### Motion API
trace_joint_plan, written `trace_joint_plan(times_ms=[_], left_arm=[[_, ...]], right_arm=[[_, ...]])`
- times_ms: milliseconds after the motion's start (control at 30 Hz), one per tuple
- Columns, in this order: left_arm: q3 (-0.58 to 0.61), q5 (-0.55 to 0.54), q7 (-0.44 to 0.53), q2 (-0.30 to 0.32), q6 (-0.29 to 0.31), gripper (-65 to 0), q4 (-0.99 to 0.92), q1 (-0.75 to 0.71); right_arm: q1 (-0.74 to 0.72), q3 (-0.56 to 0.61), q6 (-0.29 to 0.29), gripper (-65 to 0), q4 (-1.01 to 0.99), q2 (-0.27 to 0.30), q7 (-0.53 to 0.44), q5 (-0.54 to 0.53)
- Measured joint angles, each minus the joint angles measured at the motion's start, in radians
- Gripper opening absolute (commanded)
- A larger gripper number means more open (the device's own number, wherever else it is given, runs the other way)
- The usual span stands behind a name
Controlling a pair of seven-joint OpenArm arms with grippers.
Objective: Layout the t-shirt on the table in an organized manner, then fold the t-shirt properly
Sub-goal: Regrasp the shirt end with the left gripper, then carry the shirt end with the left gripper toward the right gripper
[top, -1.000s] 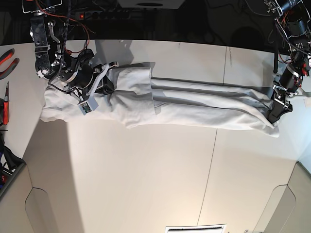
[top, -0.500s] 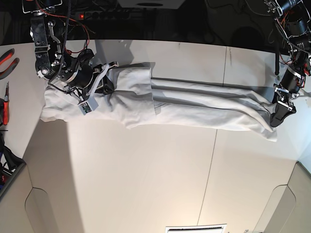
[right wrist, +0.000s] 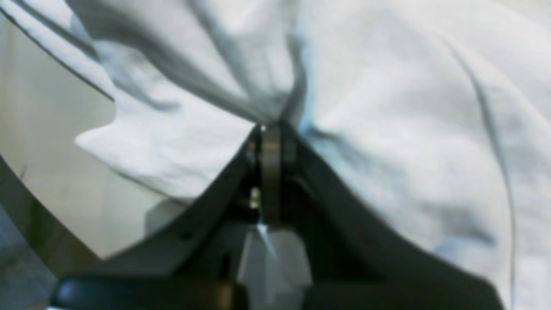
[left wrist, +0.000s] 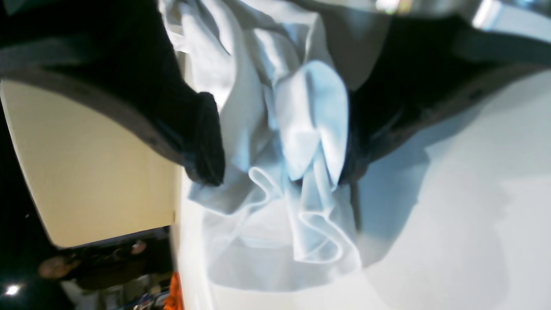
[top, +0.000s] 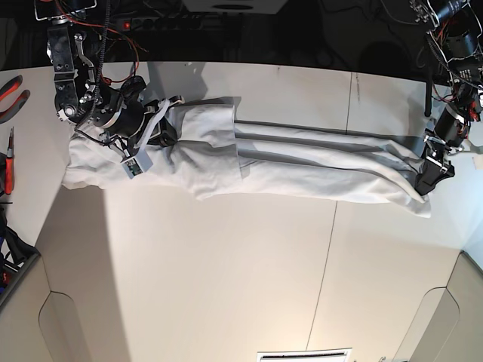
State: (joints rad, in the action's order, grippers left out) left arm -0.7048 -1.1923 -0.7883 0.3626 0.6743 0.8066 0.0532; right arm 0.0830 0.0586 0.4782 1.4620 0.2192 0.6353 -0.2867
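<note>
Counter [top: 226,271] lies bare below my stretched t-shirt [top: 302,162]; right fingers [right wrist: 269,129] pinch its cloth, left fingers [left wrist: 206,142] spread partway around its bunched end.

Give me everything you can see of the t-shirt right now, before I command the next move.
The t-shirt is plain white, soft, wrinkly cloth, stretched into a long, narrow, creased band across the far part of the table. One end bunches wider under the right gripper, whose jaws are shut, pinching a fold. At the other end, the left gripper has partly open jaws with ruffled hem folds hanging loosely between them, not clamped. The middle lies on the tabletop.
</note>
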Motion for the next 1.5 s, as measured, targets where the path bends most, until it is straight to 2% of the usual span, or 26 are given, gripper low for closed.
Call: trace_joint_plan(times_ms=[233, 267, 333, 467, 800, 967, 1067, 1333, 1500], left_arm=[[0.002, 0.13, 0.079, -0.003, 0.0, -23.3, 0.0, 0.024], [0.002, 0.138, 0.079, -0.003, 0.0, -25.3, 0.0, 0.024], [0.002, 0.138, 0.079, -0.003, 0.0, -35.9, 0.0, 0.024], [0.0, 0.131, 0.083, -0.016, 0.0, -64.6, 0.0, 0.024], [0.001, 0.071, 0.077, -0.026, 0.0, -65.0, 0.019, 0.018], [0.001, 0.069, -0.036, -0.031, 0.0, -65.0, 0.138, 0.002], [0.014, 0.021, -0.098, -0.04, 0.0, -65.0, 0.229, -0.017], [0.227, -0.01, -0.116, -0.054, 0.004, -65.0, 0.455, -0.146], [0.338, -0.012, -0.12, -0.118, 0.004, -65.0, 0.536, -0.156]], right_arm=[[0.0, 0.0, 0.0, -65.0, 0.0, 0.0, 0.0, 0.0], [0.0, 0.0, 0.0, -65.0, 0.0, 0.0, 0.0, 0.0], [0.0, 0.0, 0.0, -65.0, 0.0, 0.0, 0.0, 0.0], [0.0, 0.0, 0.0, -65.0, 0.0, 0.0, 0.0, 0.0], [0.0, 0.0, 0.0, -65.0, 0.0, 0.0, 0.0, 0.0], [0.0, 0.0, 0.0, -65.0, 0.0, 0.0, 0.0, 0.0], [0.0, 0.0, 0.0, -65.0, 0.0, 0.0, 0.0, 0.0], [0.0, 0.0, 0.0, -65.0, 0.0, 0.0, 0.0, 0.003], [0.0, 0.0, 0.0, -65.0, 0.0, 0.0, 0.0, 0.003]])
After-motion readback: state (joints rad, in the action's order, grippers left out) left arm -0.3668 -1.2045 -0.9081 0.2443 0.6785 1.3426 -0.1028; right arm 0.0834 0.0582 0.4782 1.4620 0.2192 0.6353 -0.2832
